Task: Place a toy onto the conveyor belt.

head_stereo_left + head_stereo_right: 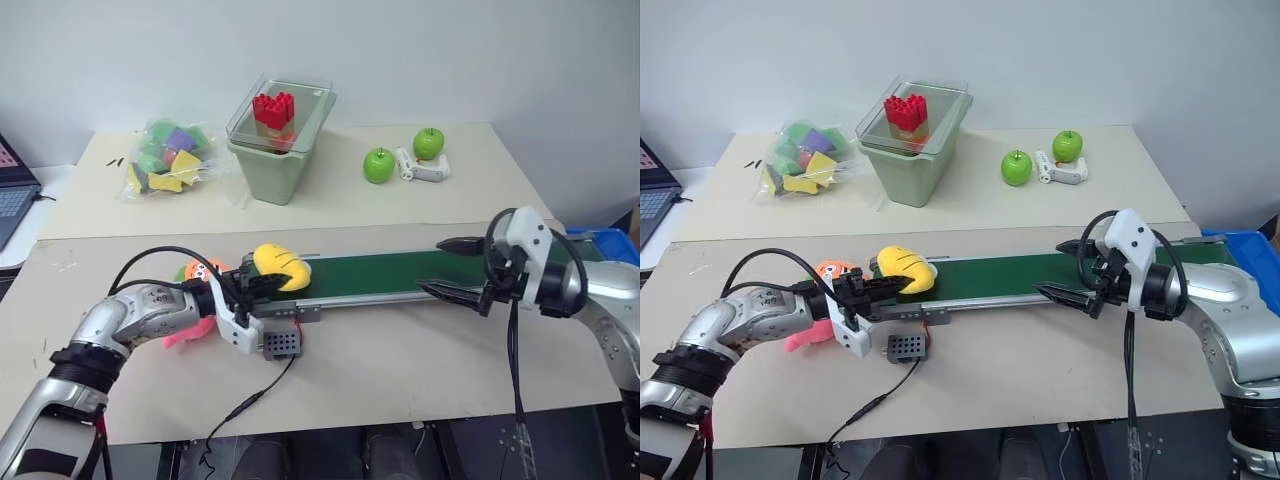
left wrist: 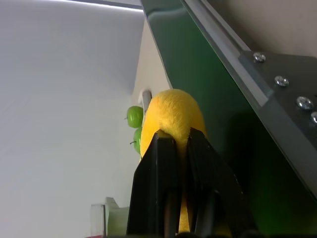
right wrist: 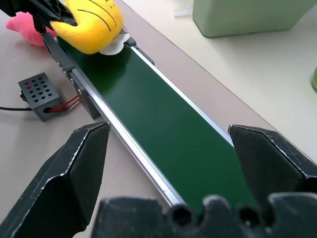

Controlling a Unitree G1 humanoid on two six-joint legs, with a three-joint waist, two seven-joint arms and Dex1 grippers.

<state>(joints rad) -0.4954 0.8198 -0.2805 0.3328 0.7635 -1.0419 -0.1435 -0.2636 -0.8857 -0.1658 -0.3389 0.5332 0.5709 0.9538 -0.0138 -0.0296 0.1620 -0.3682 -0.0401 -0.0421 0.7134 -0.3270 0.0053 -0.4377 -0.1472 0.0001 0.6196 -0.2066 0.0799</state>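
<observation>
From the head, our two eye views look forward and down over the beige counter (image 1: 400,370) from a middle distance, and both share the long dark green conveyor belt in its grey metal frame (image 1: 385,273). Our left wrist view looks along the belt from very near, just behind the yellow oblong plush toy (image 2: 173,116). Our right wrist view looks down the same belt from its other end, and it meets the toy at the far end.
</observation>
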